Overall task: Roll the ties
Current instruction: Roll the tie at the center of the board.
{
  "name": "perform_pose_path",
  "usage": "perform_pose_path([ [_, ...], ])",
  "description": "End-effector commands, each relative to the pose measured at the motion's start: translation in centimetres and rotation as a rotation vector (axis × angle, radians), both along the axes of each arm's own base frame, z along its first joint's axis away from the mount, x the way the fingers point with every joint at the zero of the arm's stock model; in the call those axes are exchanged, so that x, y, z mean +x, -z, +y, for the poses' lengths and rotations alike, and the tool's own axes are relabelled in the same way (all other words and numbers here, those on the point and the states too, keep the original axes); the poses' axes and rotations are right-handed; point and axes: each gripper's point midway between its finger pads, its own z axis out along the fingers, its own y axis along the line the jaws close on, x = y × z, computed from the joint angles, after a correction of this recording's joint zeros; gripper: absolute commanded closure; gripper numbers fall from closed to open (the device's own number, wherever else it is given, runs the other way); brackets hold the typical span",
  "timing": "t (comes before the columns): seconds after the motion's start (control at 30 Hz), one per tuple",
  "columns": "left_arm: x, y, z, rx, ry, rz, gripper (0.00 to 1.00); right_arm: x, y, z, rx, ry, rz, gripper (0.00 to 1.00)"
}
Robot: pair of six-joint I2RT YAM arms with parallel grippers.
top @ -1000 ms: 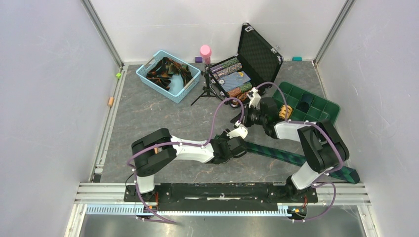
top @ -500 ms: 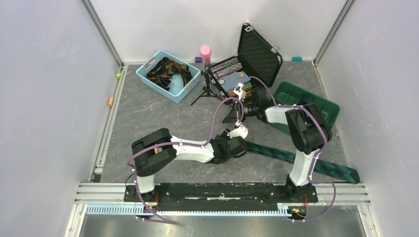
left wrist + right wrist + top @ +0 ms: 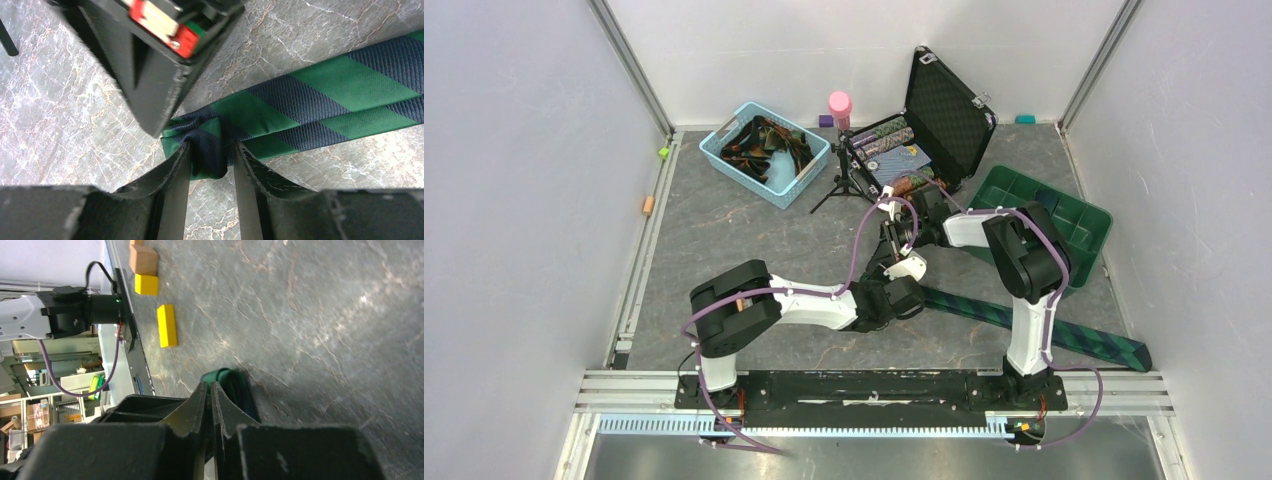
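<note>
Photo: The left fingers clamp the folded end of a green-and-navy striped tie. The cloth is bunched into a dark hump that fills the gap between them from side to side. From that pinch the tie runs flat across the grey marbled desk, doubled over near the grip, and stretches toward the desk's near right corner. Just beyond the pinched fold, the right fingers point more sideways than down over the desk. They are drawn almost together, with only a thin slit between them and nothing visible in it. A curl of dark green cloth sits on the desk just past their tips; whether they touch it cannot be told. Seen from the left wrist, the right arm's black head hangs close over the fold. Farther out, a yellow block, a second yellow one and an orange-brown block lie near the desk's edge rail. At the back, a blue basket holds a tangle of loose ties, and an open black case stands beside a green tray.
</note>
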Motion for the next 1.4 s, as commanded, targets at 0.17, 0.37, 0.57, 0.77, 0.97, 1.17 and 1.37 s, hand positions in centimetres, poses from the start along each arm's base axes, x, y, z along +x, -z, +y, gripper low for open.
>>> perform_pose_path([
  [0.17,-1.8,2.9,-0.1,0.039,0.066,0.094,0.56,0.0,2.8,-1.2,-0.141,-0.002,0.006,0.91],
  [0.37,-1.8,2.9,-0.2,0.034,0.070,0.099,0.54,0.2,3.3,-1.5,-0.167,0.016,-0.002,0.92],
  [0.57,-1.9,2.8,-0.2,0.038,0.074,0.101,0.54,2.5,2.5,-1.6,-0.212,0.079,-0.080,0.95],
  [0.77,-1.9,2.8,-0.2,0.037,0.072,0.101,0.53,4.3,1.9,-2.0,-0.267,0.123,-0.142,1.00],
  [0.97,-1.9,2.8,-0.2,0.037,0.074,0.104,0.53,3.8,-1.8,0.1,-0.069,0.059,-0.143,1.00],
  [1.17,-1.9,2.9,-0.3,0.037,0.077,0.105,0.53,1.6,-3.8,1.5,0.081,-0.035,-0.103,0.97],
  [1.37,-2.0,3.1,-0.3,0.037,0.076,0.108,0.53,0.0,-3.6,1.9,0.118,-0.073,-0.064,0.96],
])
